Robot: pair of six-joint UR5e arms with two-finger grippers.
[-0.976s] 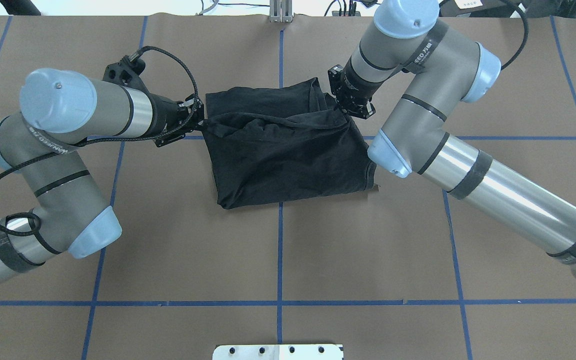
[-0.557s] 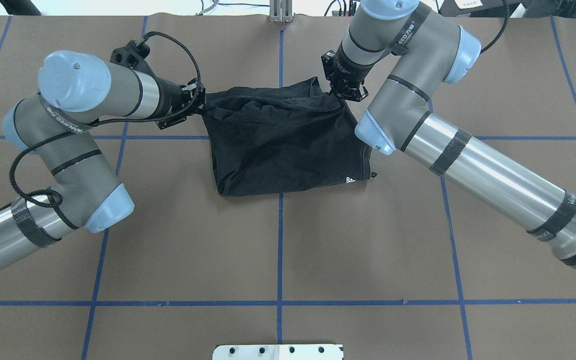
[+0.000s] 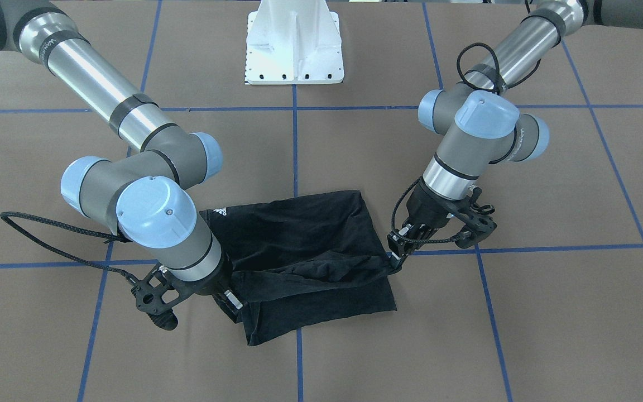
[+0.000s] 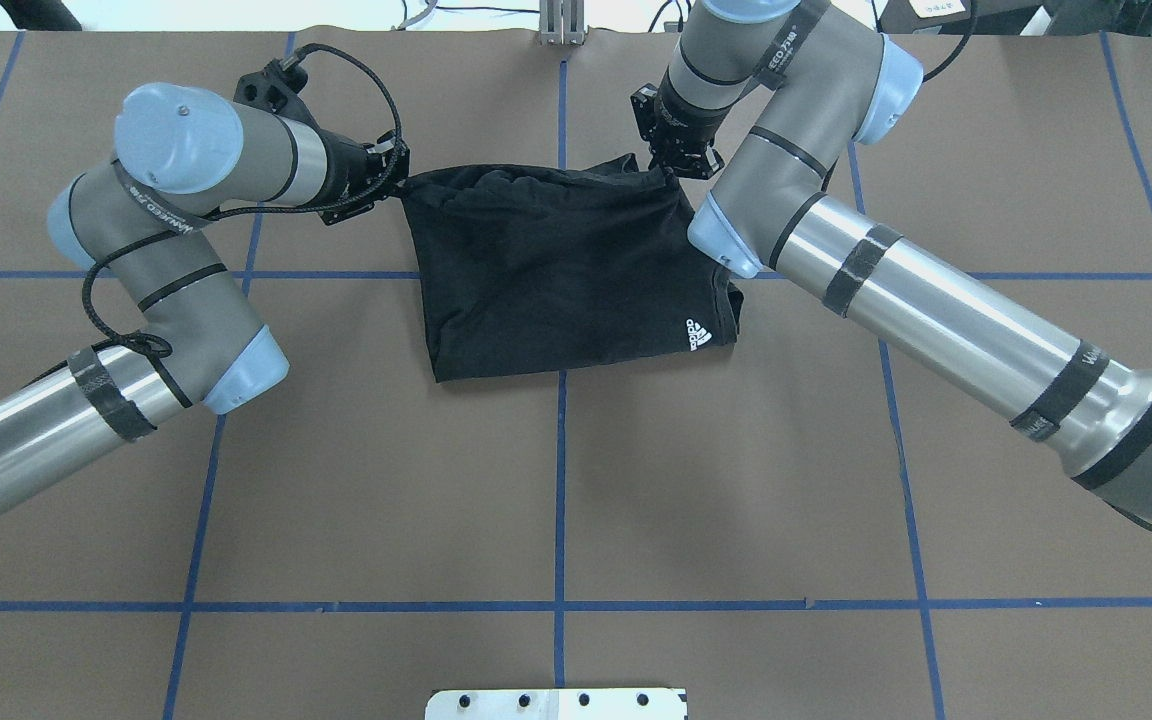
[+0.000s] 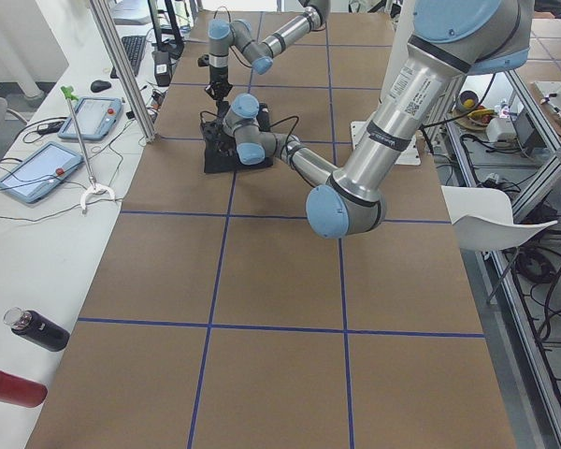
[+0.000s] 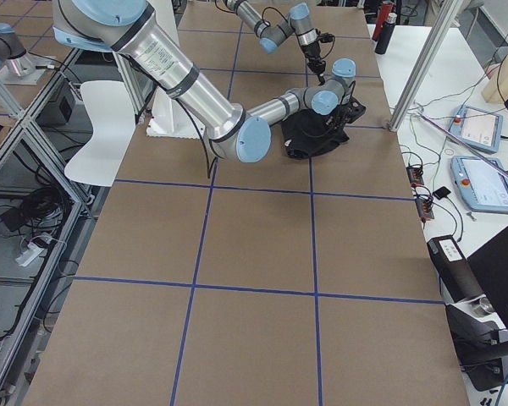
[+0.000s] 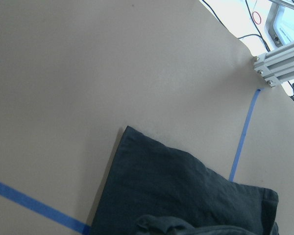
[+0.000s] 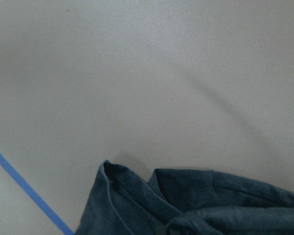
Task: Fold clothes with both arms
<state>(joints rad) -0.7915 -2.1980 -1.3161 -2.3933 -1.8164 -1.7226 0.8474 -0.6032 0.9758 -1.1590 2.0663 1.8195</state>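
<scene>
The black T-shirt (image 4: 566, 270) lies folded on the brown table, with a small white logo (image 4: 698, 333) at its near right corner. My left gripper (image 4: 401, 190) is shut on the far left corner of the shirt's top layer. My right gripper (image 4: 671, 168) is shut on the far right corner. The edge between them is pulled taut just above the table. From the front, the shirt (image 3: 310, 245) hangs between the left gripper (image 3: 395, 259) and the right gripper (image 3: 232, 301). Both wrist views show dark cloth (image 7: 186, 196) (image 8: 196, 205) and bare table.
Blue tape lines (image 4: 560, 450) cross the brown table cover. The white pedestal base (image 3: 293, 44) stands at the robot's side. An aluminium post (image 4: 561, 25) rises at the far edge. A side bench holds tablets (image 5: 37, 173) and bottles (image 5: 37, 329).
Both grippers have carried the shirt's top layer toward the far edge of the table. The bunched cloth has flattened and the white logo has come into sight.
</scene>
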